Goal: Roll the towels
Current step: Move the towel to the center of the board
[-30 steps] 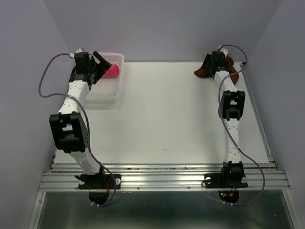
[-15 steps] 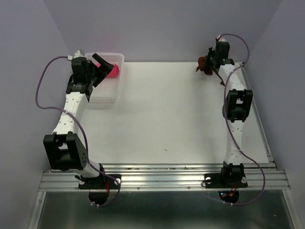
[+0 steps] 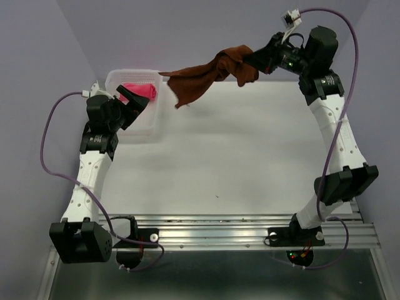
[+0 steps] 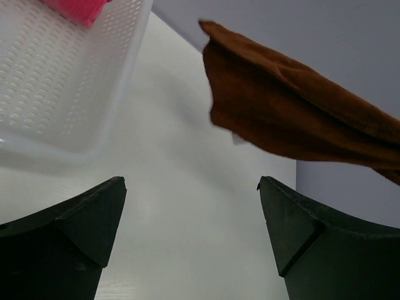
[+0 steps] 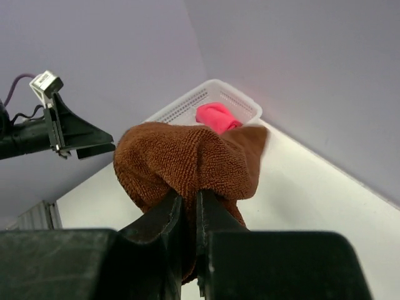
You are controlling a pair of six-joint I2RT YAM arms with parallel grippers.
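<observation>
Top view, right claw (image 3: 253, 62) clamped on brown towel (image 3: 203, 74), lifted off the bench (image 3: 237, 162) since before, trailing across upper middle, pink towel (image 3: 140, 91) in basket (image 3: 134, 130) upper left, left wrist, left claw (image 4: 190, 187) wide open, empty, right wrist, jaws pinching bunched brown towel.

Brown towel (image 3: 209, 74) is reading rust, pink towel (image 3: 139, 91) is showing hot pink-red; basket (image 3: 142, 128) is looking milky white (slotted grid), table (image 3: 237, 162) plain white, wall (image 3: 206, 31) lilac-grey.

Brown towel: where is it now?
Top view: the brown towel hangs in midair at the back, pinched by the right hand, its free end near the basket.
</observation>
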